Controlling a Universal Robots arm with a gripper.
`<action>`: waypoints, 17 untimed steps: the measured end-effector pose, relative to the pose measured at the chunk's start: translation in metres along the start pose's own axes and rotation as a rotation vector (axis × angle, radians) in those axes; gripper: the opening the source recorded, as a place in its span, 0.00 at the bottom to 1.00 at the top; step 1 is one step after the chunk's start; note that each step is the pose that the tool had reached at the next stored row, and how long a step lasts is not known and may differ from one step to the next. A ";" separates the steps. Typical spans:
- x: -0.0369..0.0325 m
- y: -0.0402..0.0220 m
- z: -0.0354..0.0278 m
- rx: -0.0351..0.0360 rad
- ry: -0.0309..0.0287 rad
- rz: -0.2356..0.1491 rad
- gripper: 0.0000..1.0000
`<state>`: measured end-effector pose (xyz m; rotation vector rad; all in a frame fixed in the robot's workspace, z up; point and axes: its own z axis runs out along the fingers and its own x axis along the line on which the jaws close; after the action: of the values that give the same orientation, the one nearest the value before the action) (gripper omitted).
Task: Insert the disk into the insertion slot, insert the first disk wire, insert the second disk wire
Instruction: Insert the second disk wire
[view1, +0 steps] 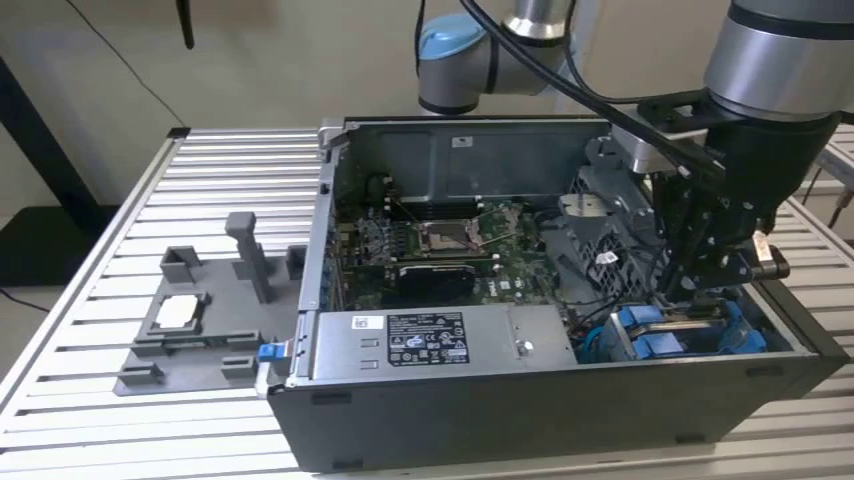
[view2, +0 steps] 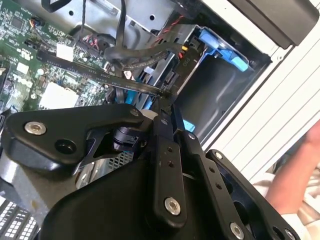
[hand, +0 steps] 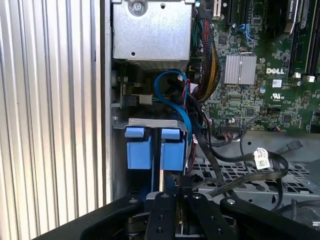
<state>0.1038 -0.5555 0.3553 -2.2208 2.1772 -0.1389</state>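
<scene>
My tool (view1: 703, 292) is down inside the open computer case (view1: 534, 420), just above the insertion slot (view1: 687, 335) with its blue trim. In the first wrist view my fingers (hand: 167, 210) are closed together on a thin black wire (hand: 186, 181). The blue carrier tabs of the disk (hand: 152, 147) sit just ahead of my tool, in the bay.

One open computer case (view1: 561, 420) sits on the table, holding one motherboard (view1: 427, 245) and one power supply box (view1: 427, 345). One grey fixture tray (view1: 187, 340) lies beside it. Two blue carrier tabs (hand: 139, 147) show in the first wrist view.
</scene>
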 end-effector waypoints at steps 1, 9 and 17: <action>0.0000 -0.0012 0.0006 -0.0008 -0.0006 0.000 0.16; 0.0000 -0.0097 0.0068 -0.0075 -0.0069 0.002 0.16; -0.0002 -0.0099 0.0118 -0.0085 -0.0205 0.016 0.16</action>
<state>0.1146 -0.5556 0.3443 -2.1988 2.1885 -0.1062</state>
